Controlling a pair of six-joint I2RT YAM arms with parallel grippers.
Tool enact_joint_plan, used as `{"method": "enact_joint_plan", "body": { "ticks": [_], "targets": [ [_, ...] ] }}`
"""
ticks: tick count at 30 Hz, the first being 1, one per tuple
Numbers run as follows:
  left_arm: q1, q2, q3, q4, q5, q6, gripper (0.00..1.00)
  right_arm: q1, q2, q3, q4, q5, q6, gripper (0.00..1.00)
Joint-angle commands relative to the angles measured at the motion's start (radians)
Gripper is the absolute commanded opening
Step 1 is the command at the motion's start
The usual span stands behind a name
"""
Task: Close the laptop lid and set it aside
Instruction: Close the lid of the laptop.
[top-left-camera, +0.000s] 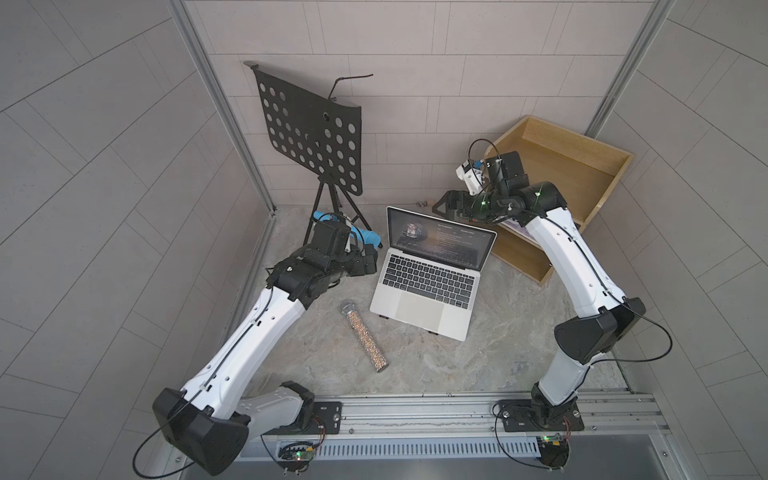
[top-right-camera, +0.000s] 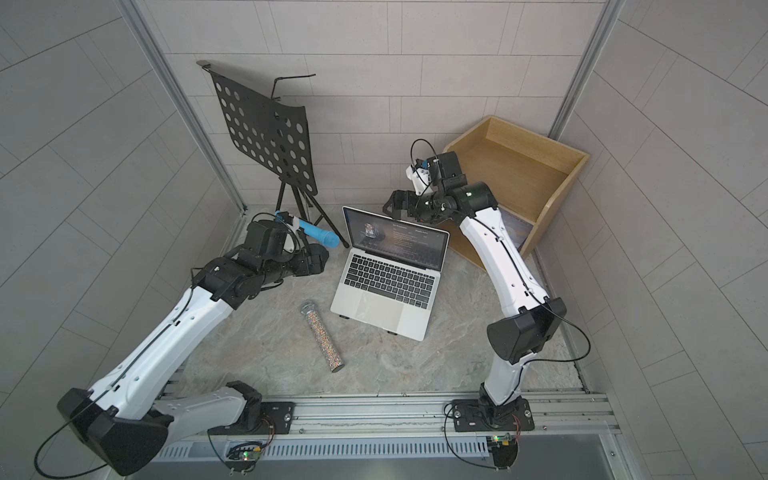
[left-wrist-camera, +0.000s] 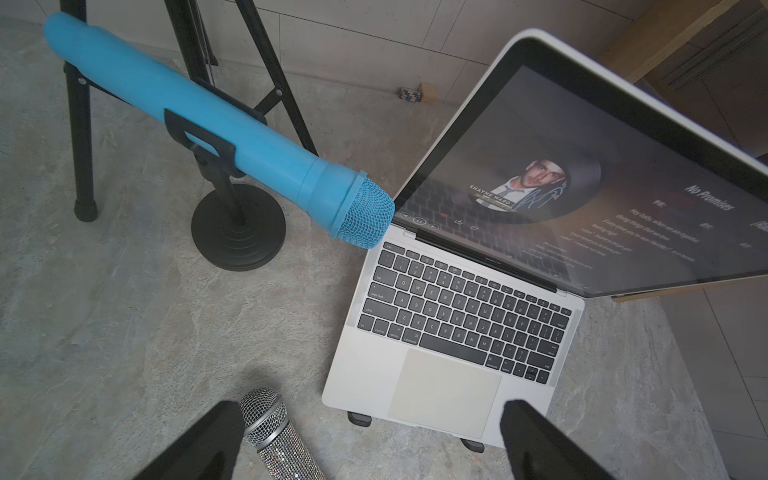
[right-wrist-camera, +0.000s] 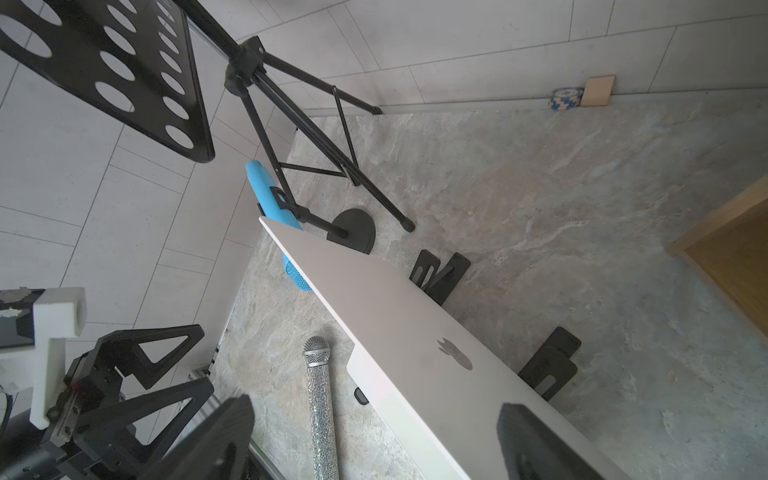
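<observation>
Right claw (right-wrist-camera: 374, 405) is spread wide and grips nothing. In its wrist view one finger shows on the screen side of the lid (right-wrist-camera: 415, 328) and the other over its silver back; contact cannot be told. The left claw (left-wrist-camera: 372, 405) is just as wide and empty, hovering by the laptop's left side.

The laptop (top-left-camera: 428, 291) sits open in the middle of the tabletop (top-left-camera: 415, 370), lid upright with the screen lit, propped on a black folding stand (right-wrist-camera: 440, 274).

The surface is grey, marbled and stone-like, matte and flat. Pale grey tiled walls (top-left-camera: 415, 83) close it in on three sides, and an aluminium rail (top-left-camera: 415, 409) along the near edge carries both arm bases.

- Back left: a perforated black music stand (top-left-camera: 309, 129) and a blue microphone (left-wrist-camera: 208, 124) clipped in a small round-based holder (left-wrist-camera: 239, 232).
- Front left of the laptop: a glitter microphone (top-left-camera: 365, 336) lying flat.
- Back right: an open wooden box (top-left-camera: 561, 166).
- Against the back wall: a stack of chips (right-wrist-camera: 565, 99) touching a small wooden block (right-wrist-camera: 598, 90).
</observation>
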Motion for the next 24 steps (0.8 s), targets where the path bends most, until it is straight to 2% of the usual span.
{"method": "enact_joint_plan", "body": {
  "ticks": [1, 14, 24],
  "targets": [
    [0.002, -0.022, -0.014, -0.01, 0.001, 0.019, 1.0, 0.009, 0.012, 0.02, -0.048, -0.026, -0.014, 0.95],
    [0.002, -0.028, -0.017, -0.013, 0.007, 0.015, 1.0, 0.024, 0.014, 0.014, -0.077, -0.062, -0.024, 0.93],
    [0.002, -0.038, -0.019, -0.018, -0.009, 0.015, 1.0, 0.055, -0.021, -0.068, -0.081, -0.081, -0.031, 0.89]
  ]
}}
